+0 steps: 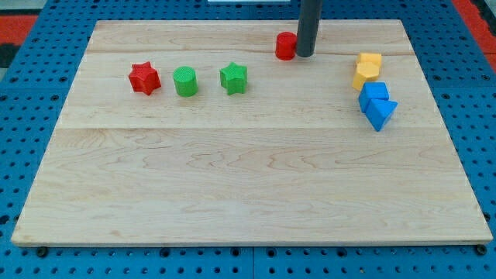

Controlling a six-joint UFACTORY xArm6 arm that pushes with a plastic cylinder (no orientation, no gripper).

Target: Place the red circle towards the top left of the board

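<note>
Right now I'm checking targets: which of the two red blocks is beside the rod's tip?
The red circle, near the view's top, sits just left of my tip. The red star lies far off towards the view's left.

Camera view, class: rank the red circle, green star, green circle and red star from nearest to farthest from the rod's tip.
From my tip:
1. Red circle, touching its left side.
2. Green star, further left.
3. Green circle, left again.
4. Red star, leftmost.

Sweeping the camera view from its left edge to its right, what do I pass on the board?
red star → green circle → green star → red circle → my tip, touching the red circle's right side → yellow blocks and blue blocks, overlapping in order.
</note>
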